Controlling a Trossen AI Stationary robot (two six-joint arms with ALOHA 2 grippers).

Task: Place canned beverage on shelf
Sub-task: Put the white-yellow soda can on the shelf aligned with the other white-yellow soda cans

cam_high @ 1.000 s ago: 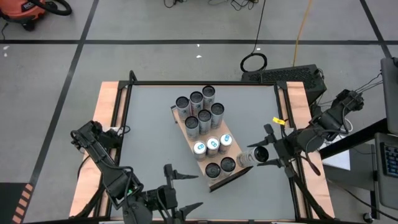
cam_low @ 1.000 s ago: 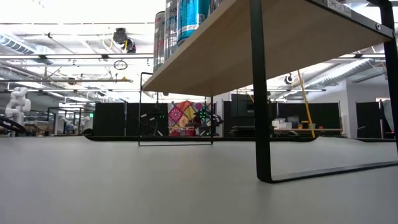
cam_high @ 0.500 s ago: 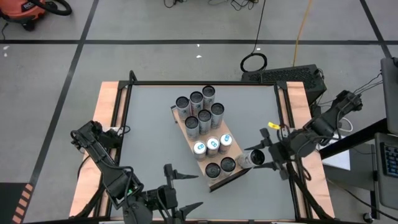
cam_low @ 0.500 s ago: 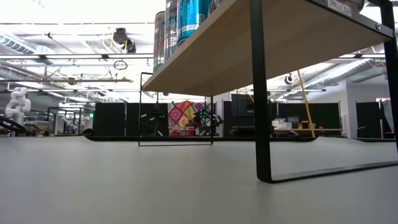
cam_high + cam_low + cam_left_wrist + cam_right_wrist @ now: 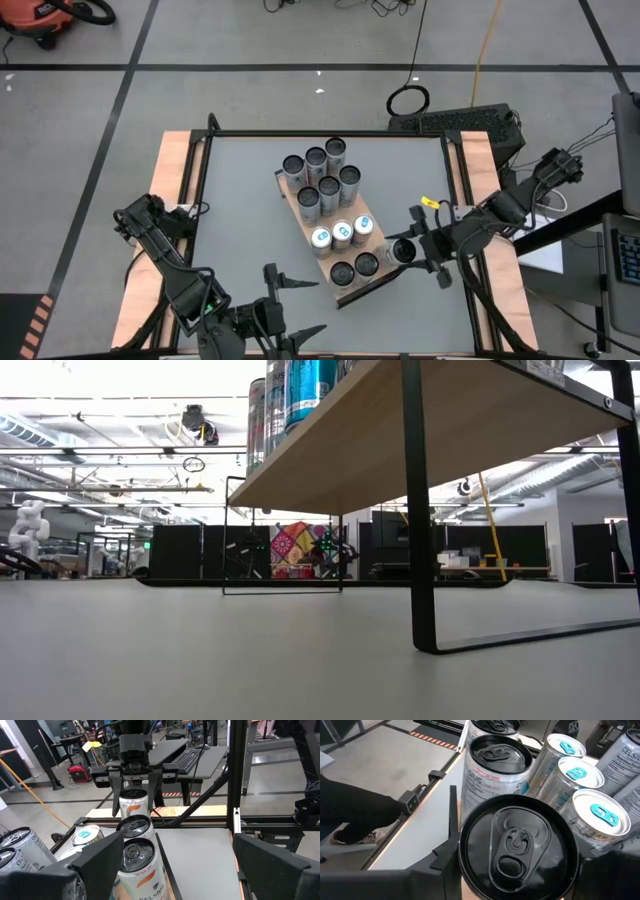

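Observation:
The shelf (image 5: 346, 291) is a light-brown wood-grain board lying slantwise across the table's middle on a black frame (image 5: 417, 560). It carries several upright cans (image 5: 322, 190). My right gripper (image 5: 408, 250) is shut on a white can with a dark lid (image 5: 515, 847), just off the shelf's right edge beside the two near cans (image 5: 355, 267). The held can also shows in the left wrist view (image 5: 133, 802). My left gripper (image 5: 298, 308) waits open and empty at the table's near edge. My right gripper pinches the can's upper wall (image 5: 125, 802) between its two fingers (image 5: 116, 795), one on each side just below the rim. The fingers come from above, slanting in from the table's right. The can is tilted; other cans hide its lower end.
Three teal-topped cans (image 5: 341, 232) stand in a row mid-shelf, several dark-topped ones toward its far end. Bare board shows at the shelf's near corner. Grey tabletop (image 5: 240, 220) lies open left of the shelf. A keyboard (image 5: 455, 120) lies beyond the table's right edge.
My right gripper has carried the can toward the table's left, up to the shelf's right edge. The can showed more of its side before and now shows mostly its top.

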